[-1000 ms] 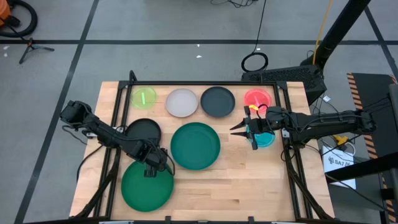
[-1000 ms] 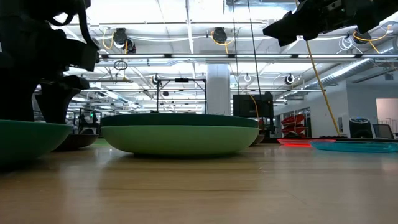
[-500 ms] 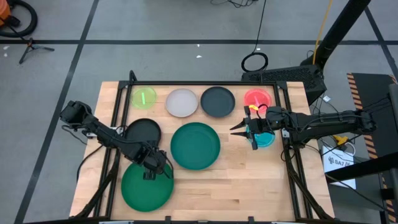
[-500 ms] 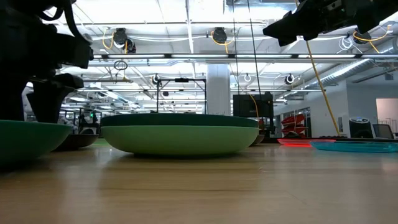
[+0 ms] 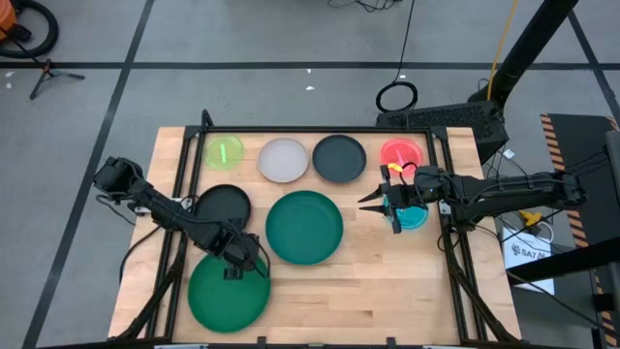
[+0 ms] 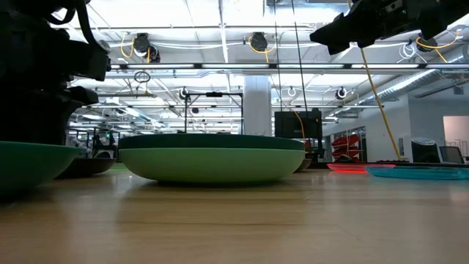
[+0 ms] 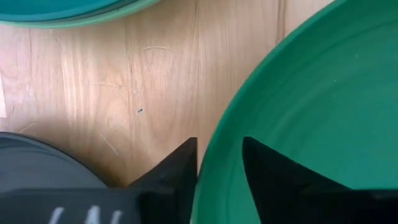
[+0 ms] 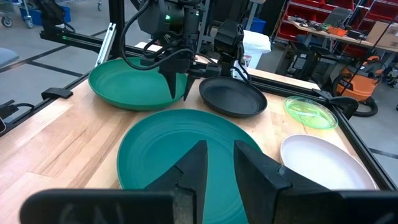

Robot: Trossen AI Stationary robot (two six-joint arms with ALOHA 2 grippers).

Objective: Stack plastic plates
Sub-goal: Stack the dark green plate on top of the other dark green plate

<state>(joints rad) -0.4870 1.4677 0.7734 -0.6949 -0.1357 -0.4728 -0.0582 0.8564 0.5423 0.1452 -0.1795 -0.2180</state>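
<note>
At the table's near left the green plate (image 5: 229, 291) lies flat, the left gripper (image 7: 219, 163) closing on its rim, one finger either side, shown only by the left wrist view; beyond, the teal plate (image 5: 304, 227) sits centred; the right gripper (image 5: 373, 202) hovers beside it, fingers slightly apart, empty.

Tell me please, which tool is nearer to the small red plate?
The right. The right tool hangs just in front of the red plate, beside the cyan plate. The left tool is far across the table, its fingers straddling the green plate's rim.
</note>
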